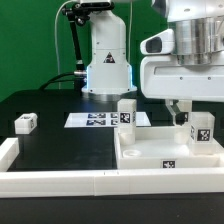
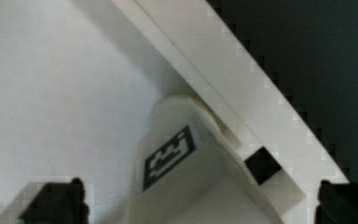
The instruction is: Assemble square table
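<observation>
The square table's white slab (image 1: 150, 152) lies at the exterior view's right, raised rim up. One marker-tagged leg block (image 1: 127, 112) stands at its far left corner and another (image 1: 201, 128) at its right side. A third leg block (image 1: 25, 123) lies loose on the black table at the left. My gripper (image 1: 184, 114) hangs over the slab just beside the right leg block. In the wrist view my gripper (image 2: 197, 203) is open, its dark fingertips (image 2: 53, 202) wide apart. A white tagged leg block (image 2: 179, 150) stands between them, untouched, against the slab's rim (image 2: 229, 75).
The marker board (image 1: 96, 119) lies flat behind the slab. A long low white barrier wall (image 1: 60, 181) runs along the front edge. The robot's white base (image 1: 106, 60) stands at the back with cables beside it.
</observation>
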You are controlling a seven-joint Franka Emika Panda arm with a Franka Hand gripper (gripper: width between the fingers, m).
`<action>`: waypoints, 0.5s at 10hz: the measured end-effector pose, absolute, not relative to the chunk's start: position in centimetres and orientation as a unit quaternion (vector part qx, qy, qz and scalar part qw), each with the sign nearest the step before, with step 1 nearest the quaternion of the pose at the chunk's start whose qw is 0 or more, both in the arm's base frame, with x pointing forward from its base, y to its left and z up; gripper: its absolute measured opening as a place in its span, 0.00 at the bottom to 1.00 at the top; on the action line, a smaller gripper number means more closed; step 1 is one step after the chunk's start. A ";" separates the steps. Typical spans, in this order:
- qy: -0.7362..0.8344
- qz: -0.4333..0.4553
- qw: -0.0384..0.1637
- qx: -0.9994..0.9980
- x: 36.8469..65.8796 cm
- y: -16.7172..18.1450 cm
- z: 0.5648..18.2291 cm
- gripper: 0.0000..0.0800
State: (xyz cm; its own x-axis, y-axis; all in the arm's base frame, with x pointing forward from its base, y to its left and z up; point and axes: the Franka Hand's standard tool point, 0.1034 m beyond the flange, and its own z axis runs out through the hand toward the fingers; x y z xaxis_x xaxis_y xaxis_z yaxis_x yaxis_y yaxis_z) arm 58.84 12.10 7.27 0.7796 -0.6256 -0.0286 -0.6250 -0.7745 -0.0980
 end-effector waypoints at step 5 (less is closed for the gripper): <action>0.104 -0.015 0.030 -0.994 58.8 12.1 7.2 0.81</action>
